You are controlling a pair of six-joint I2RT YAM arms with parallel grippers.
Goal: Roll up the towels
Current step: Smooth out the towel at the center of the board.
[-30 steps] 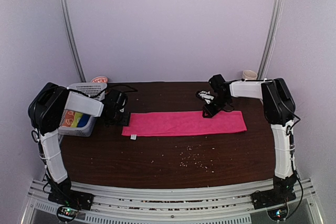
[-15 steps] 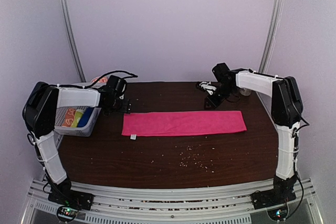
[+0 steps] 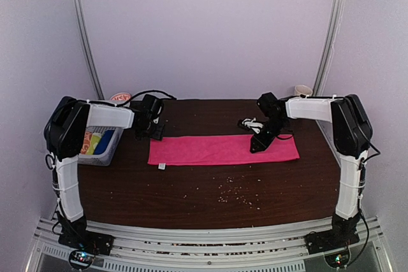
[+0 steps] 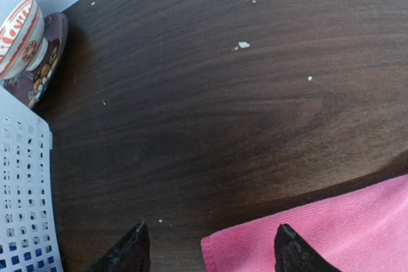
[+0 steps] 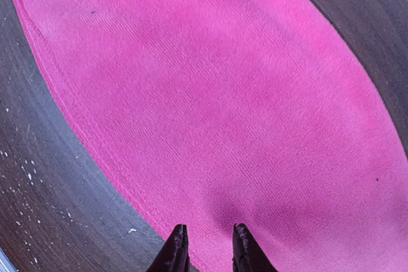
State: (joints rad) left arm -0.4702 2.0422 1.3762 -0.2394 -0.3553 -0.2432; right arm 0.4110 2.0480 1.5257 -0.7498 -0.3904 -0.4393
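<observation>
Moved since half a second back: right gripper [image 3: 258, 144], from beyond the far hem to above the right portion of the pink towel [image 3: 217, 150]; left gripper [image 3: 155, 133], drawn in towards the towel's far left corner. Item: pink towel, one, spread flat on the dark table [image 3: 191, 189], centre, near the white basket [image 3: 104, 150] at left. Long axis left to right, parallel to the table's near edge; short ends face the two arms; small white tag [image 3: 162, 166] at the near left corner. Handling, judged: light, soft, limp, no stiffness of its own, likely to drag and bunch on the wood rather than slide; not fragile. Best hold, judged: a short end, pinched at the hem corners, then rolled along the length. Left jaws apart, nothing held, the corner lying below between them. Right fingertips [image 5: 178, 250] nearly together just over the cloth; whether they nip a fold cannot be told
</observation>
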